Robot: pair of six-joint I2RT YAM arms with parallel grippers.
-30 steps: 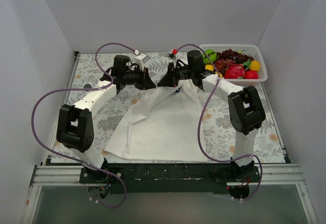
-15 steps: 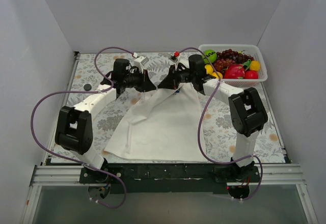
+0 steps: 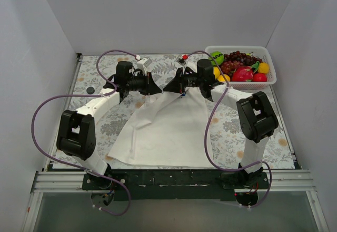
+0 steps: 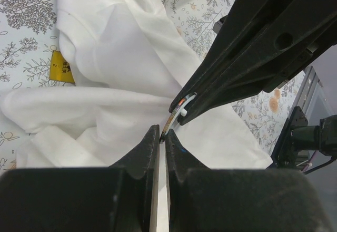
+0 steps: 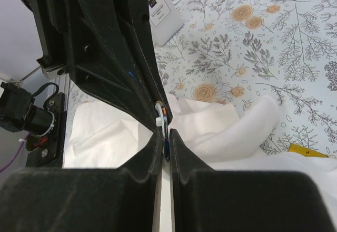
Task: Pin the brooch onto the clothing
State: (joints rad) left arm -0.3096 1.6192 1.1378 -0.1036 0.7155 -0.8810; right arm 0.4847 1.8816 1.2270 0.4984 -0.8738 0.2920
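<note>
The clothing, a white T-shirt [image 3: 163,126], lies on the floral cloth with its chest pulled up to where both grippers meet. My left gripper [image 3: 158,89] and right gripper [image 3: 169,87] stand tip to tip above it. The brooch [image 4: 176,113] shows edge-on as a thin disc with an orange and blue rim and a white peg. My left gripper [image 4: 162,133] is shut on one end of it. In the right wrist view the brooch [image 5: 166,124] also runs down between the shut tips of my right gripper [image 5: 164,134]. Shirt folds [image 5: 221,132] lie right behind it.
A white basket [image 3: 273,77] of toy fruit stands at the back right. A small dark round disc [image 3: 90,90] lies on the cloth at the left. The shirt carries a yellow tag [image 4: 62,67]. Purple cables loop beside both arms.
Both grippers, still joined at the tips, have hardly moved. The shirt's lifted peak has hardly moved either. Both grips look unchanged.
</note>
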